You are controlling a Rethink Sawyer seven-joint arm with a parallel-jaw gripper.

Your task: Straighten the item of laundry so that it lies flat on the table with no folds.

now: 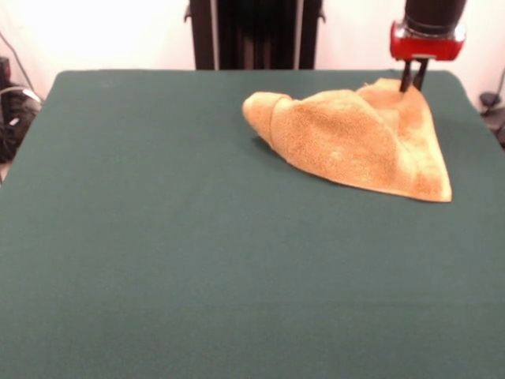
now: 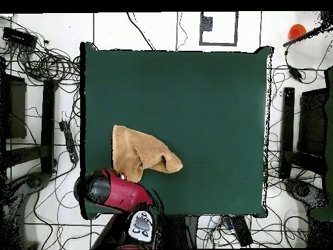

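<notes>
Near the far right corner of the surface [image 1: 158, 260], as you see it from the front camera, your towel [image 1: 355, 138] lies bunched into a rough triangle, not flat. One corner is drawn up to a peak at the back, right under the jaws [image 1: 413, 82], and from that peak the cloth slopes down and fans out toward you. A pointed corner rests on the green cloth at the lower right, and a rolled, rounded fold bulges at the left end. A crease runs down the middle of the heap where one layer laps over another. From overhead, the towel [image 2: 140, 153] sits close to the left edge of the surface [image 2: 208, 97] and toward the bottom edge, with one straight side running along the left and a narrow tongue pointing right. The two dark fingers [image 1: 406, 76] hang close together from the red collar and their tips meet the raised peak of the towel; they look closed on that corner, pinching it. The arm [image 2: 114, 190], red and black, covers the bottom left corner of the surface in the overhead view. Cables [image 2: 39, 62] trail over the white floor around the surface.
</notes>
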